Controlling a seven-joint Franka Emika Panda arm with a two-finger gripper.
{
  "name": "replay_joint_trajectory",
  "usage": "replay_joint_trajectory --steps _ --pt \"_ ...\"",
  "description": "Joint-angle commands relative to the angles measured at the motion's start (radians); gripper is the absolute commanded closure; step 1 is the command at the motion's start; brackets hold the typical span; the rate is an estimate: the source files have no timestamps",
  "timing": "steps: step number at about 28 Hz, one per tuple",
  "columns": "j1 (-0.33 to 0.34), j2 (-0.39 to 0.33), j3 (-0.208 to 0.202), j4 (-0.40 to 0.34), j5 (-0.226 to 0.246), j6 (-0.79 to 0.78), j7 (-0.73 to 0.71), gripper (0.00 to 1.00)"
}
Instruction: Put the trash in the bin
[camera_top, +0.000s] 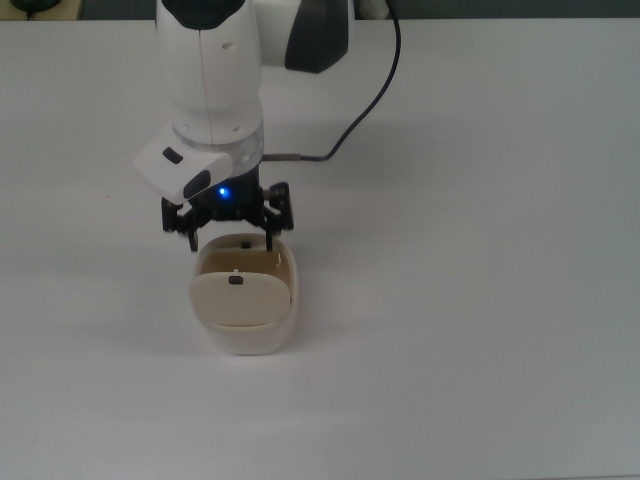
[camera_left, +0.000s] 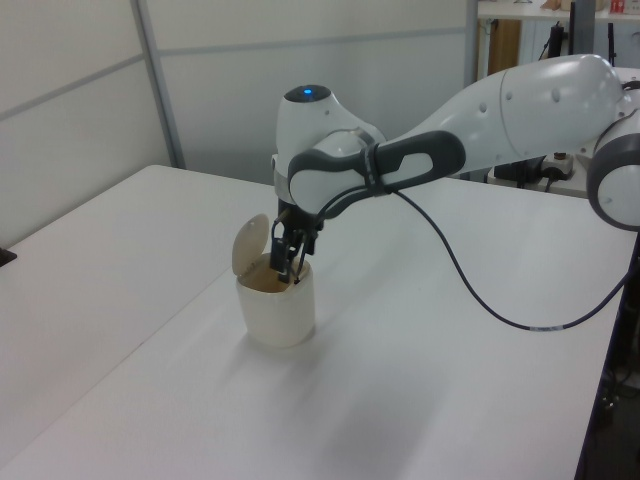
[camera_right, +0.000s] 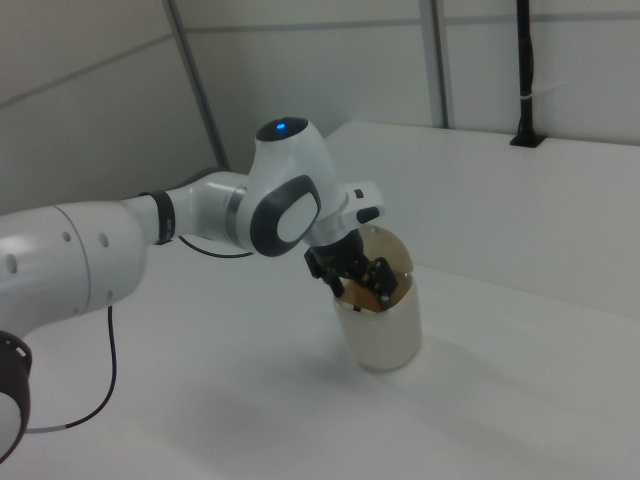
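Cream bin (camera_top: 243, 330) lid tipped up, end effector (camera_top: 229, 233) spread over its mouth

Single white arm (camera_left: 520, 110) reaching in from top view's top, wrist pointed down. Blue LED lit on wrist. Black gripper (camera_top: 229, 238) w/ fingers spread wide apart, tips down, nothing between them. In left view, gripper (camera_left: 290, 262) hangs low; in right view, fingers (camera_right: 378, 273) tilted, splayed.

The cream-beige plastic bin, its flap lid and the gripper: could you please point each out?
Cream-beige plastic bin (camera_top: 245, 338): top view, front outer wall.
Flap lid (camera_top: 238, 298): top view, lid's middle.
Gripper (camera_top: 229, 233): top view, between the fingers.
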Motion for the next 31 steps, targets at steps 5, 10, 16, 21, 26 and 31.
replay_joint_trajectory --steps 5,10,16,21,26,31 --pt "0.009 -0.141 -0.001 -0.016 0.013 -0.282 -0.017 0.0" --pt "0.008 -0.207 -0.012 -0.017 0.01 -0.339 -0.016 0.0" --pt "-0.003 -0.292 -0.018 -0.017 0.002 -0.414 -0.003 0.0" --pt "-0.027 -0.324 -0.018 -0.017 0.002 -0.418 0.015 0.0" --pt "-0.04 -0.333 -0.018 -0.011 0.002 -0.447 0.015 0.0" --pt "-0.038 -0.342 -0.013 -0.008 0.002 -0.486 0.017 0.0"
